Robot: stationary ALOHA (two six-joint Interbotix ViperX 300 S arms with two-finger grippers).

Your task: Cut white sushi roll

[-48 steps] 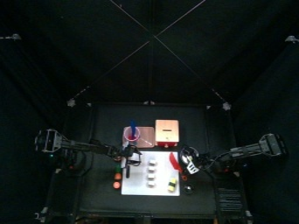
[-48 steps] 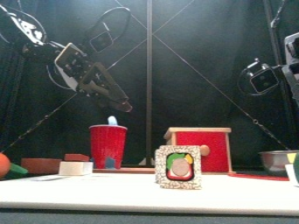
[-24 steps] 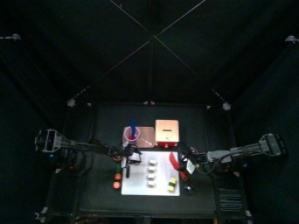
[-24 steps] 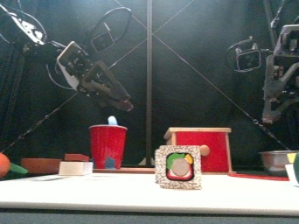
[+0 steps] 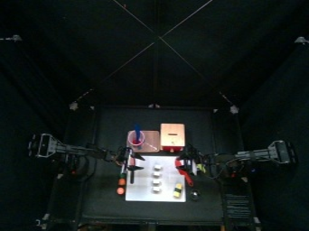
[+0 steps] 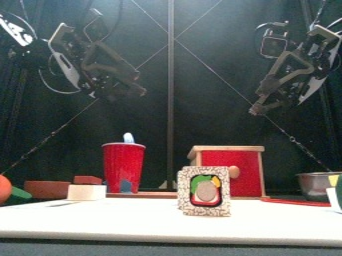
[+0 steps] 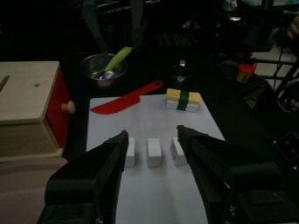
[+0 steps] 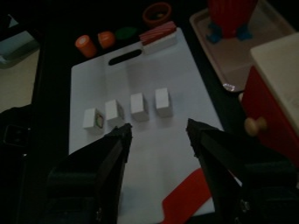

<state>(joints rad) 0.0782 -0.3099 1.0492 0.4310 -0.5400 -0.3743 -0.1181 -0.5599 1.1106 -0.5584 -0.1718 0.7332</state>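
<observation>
White sushi roll: row of separate slices mid cutting board, centre frame. Looks light, rigid, liable to skid; I'd pinch across the flat ends. Left end effector and right end effector both apart, empty, hovering above.

Both arms hang high, leaving open air above the cutting board. The red cup and wooden box block the far side.
</observation>
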